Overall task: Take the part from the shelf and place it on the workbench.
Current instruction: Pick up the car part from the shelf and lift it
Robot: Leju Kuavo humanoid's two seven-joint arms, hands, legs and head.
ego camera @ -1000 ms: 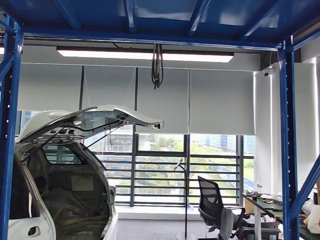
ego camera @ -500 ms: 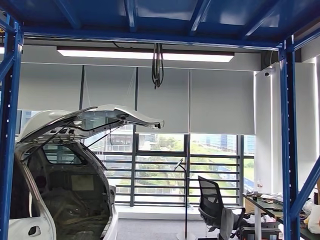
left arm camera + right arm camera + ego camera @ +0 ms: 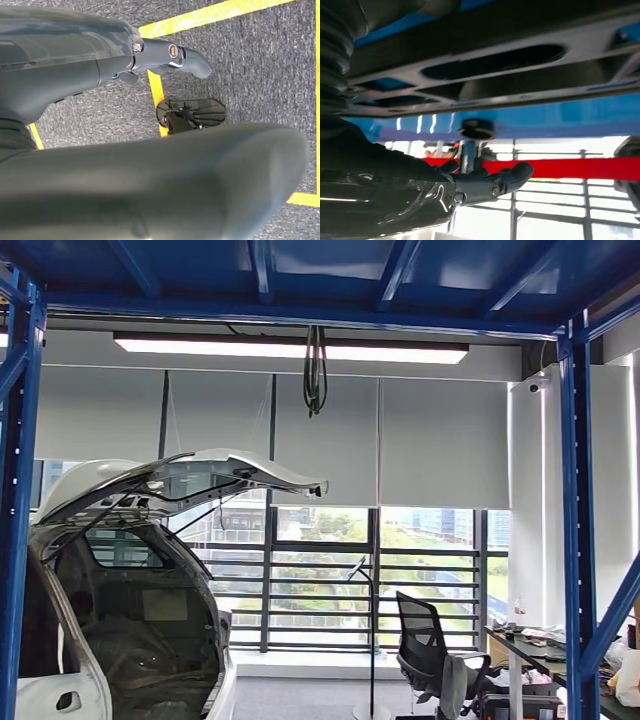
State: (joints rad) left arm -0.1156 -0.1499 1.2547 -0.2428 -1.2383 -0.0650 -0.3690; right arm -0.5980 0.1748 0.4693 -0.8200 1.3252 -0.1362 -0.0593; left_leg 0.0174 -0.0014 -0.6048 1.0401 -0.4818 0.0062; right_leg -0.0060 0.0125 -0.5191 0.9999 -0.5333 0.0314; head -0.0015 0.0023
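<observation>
From my head I'm looking out through the blue shelf frame (image 3: 573, 540) at a white car body (image 3: 113, 640) with its tailgate (image 3: 189, 475) raised, on the left. Behind it are tall windows with grey blinds (image 3: 438, 440) drawn halfway, and a long ceiling light (image 3: 290, 348) glows overhead. A black office chair (image 3: 426, 645) stands beside a cluttered desk (image 3: 543, 650) at lower right.

At my left wrist, my left hand (image 3: 151, 150) hangs over grey carpet (image 3: 264, 65) marked with yellow tape lines (image 3: 211, 12); thumb and fingers lie apart and nothing is between them.

At my right wrist, my right hand (image 3: 433, 185) is up against a long dark metal part (image 3: 490, 70) with slotted holes, which lies along the blue shelf above. My fingers (image 3: 508, 180) reach beneath it, near a round black knob on a post (image 3: 476, 132), but I cannot tell whether they actually grip anything. A red band (image 3: 576, 167) crosses the bright windows behind.
</observation>
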